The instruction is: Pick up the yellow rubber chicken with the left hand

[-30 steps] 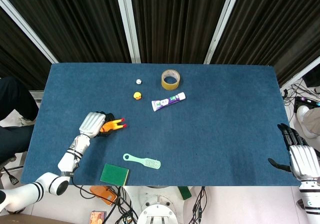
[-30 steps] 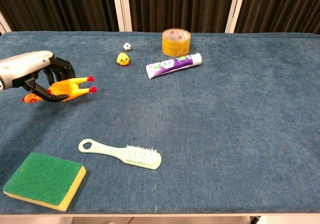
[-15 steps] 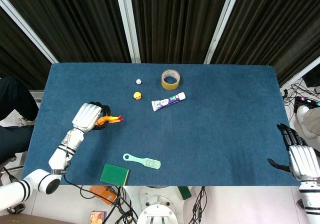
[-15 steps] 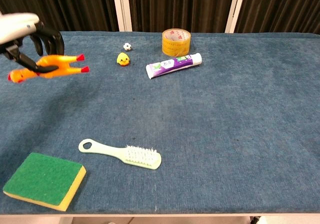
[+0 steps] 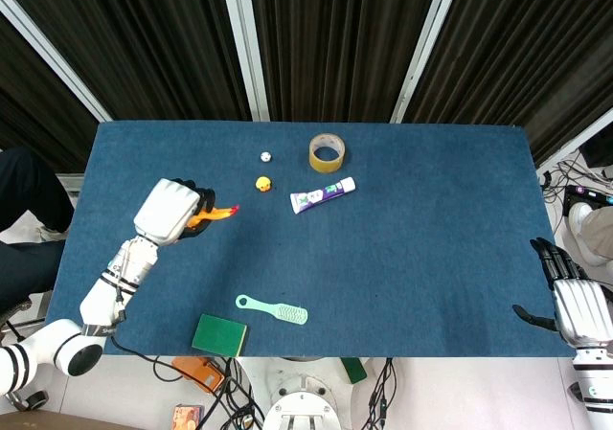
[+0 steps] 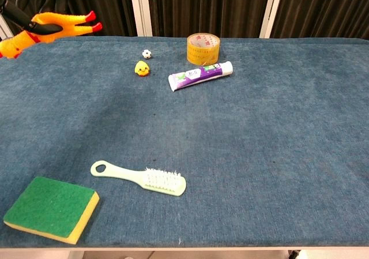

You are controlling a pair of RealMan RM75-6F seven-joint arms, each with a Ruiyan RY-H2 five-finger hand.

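My left hand (image 5: 170, 211) holds the yellow rubber chicken (image 6: 49, 27) well above the blue table (image 5: 402, 248), at the left side. In the head view only the chicken's orange tail end and red feet (image 5: 218, 215) stick out past the white hand. In the chest view the chicken lies almost level at the top left corner, with dark fingers (image 6: 16, 11) wrapped around it and most of the hand cut off by the frame edge. My right hand (image 5: 575, 305) rests off the table's near right corner with its fingers apart and nothing in it.
A small yellow duck (image 6: 142, 68), a tiny ball (image 6: 147, 53), a tape roll (image 6: 203, 48) and a toothpaste tube (image 6: 200, 75) lie at the back. A pale green brush (image 6: 141, 177) and a green sponge (image 6: 51, 208) lie near the front left.
My left hand has lifted the chicken upward, away from the table, rising toward the top left of the chest view. The right hand has not moved.
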